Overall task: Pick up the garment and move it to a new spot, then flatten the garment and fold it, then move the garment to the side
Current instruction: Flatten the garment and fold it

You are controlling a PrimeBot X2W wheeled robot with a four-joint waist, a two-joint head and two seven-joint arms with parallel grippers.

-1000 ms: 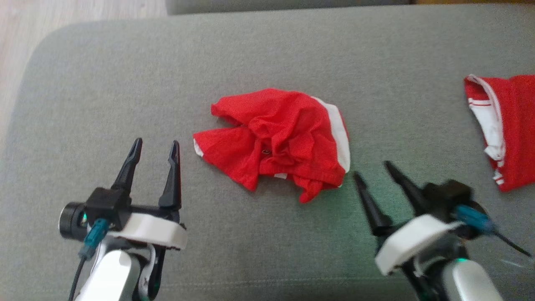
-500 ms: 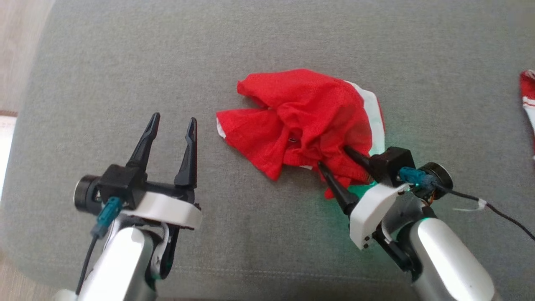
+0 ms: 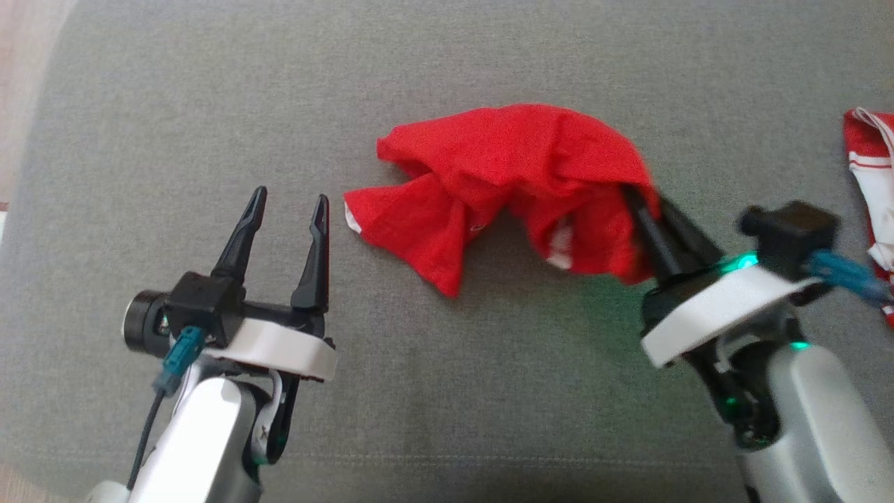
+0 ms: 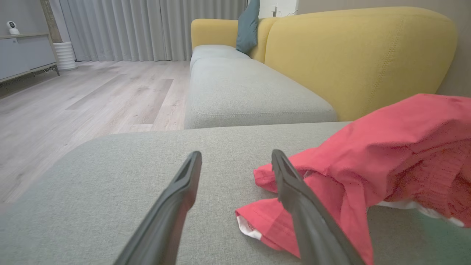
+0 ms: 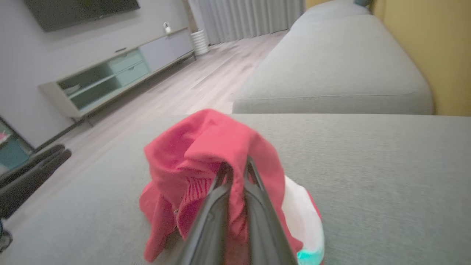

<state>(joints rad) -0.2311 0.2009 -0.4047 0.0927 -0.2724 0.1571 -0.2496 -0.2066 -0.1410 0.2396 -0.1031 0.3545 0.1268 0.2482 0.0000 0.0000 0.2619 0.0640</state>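
Observation:
The garment [image 3: 503, 168] is a crumpled red piece with white trim, lying mid-cushion and raised at its right side. My right gripper [image 3: 639, 199] is shut on the garment's right edge, its fingertips buried in the red cloth. From the right wrist the garment [image 5: 206, 162] drapes over the pinched fingers [image 5: 220, 191]. Left of the cloth, my left gripper [image 3: 288, 206] stands open with nothing between its fingers. In the left wrist view a red hem of the garment [image 4: 368, 169] lies just beyond the right finger [image 4: 294, 191].
All this rests on a grey sofa cushion [image 3: 447, 391]. A second red and white garment [image 3: 869, 175] lies at the right edge. A yellow sofa back [image 4: 360, 51] rises behind, and wooden floor [image 4: 73, 99] lies off the cushion's left.
My right gripper reached into the garment's right edge, shut on it and lifted that side up and rightward. The left gripper stayed open. The head camera shifted.

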